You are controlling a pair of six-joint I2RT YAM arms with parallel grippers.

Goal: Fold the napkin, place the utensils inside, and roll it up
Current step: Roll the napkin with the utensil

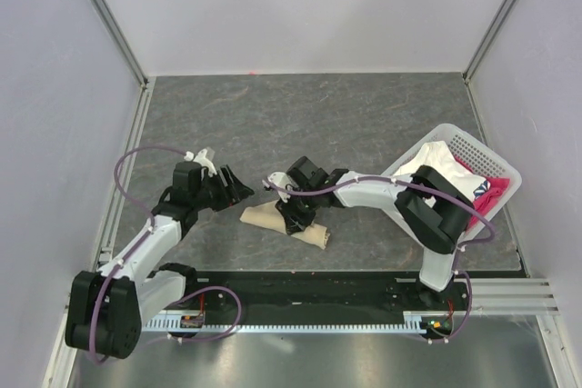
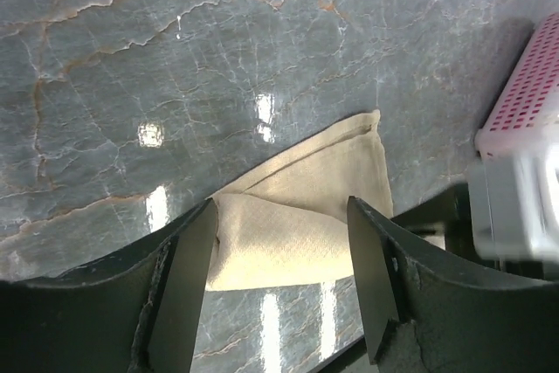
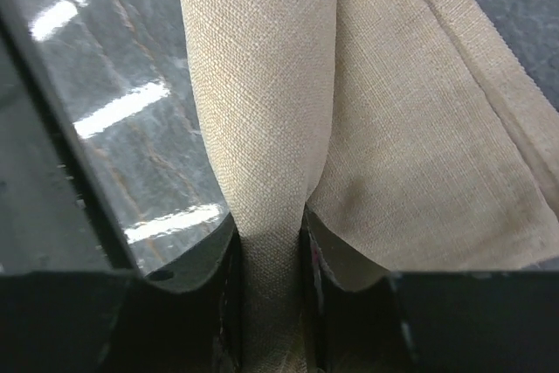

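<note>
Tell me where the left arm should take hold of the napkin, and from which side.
Likely best: take the napkin at its left end, coming from the robot's left with the left gripper, jaws across the strip. The cloth lies as a low folded strip, and the right gripper pinches a ridge near its middle, so that end is the free part.

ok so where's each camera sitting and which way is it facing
Top: above and behind the arms, looking down on the table; both arms, left gripper and right gripper show.
Left wrist: on the left arm, facing down at the napkin between its open fingers.
Right wrist: close on the napkin; its jaws pinch a fold.
Shared: napkin in all three; basket in top and left wrist.
</note>
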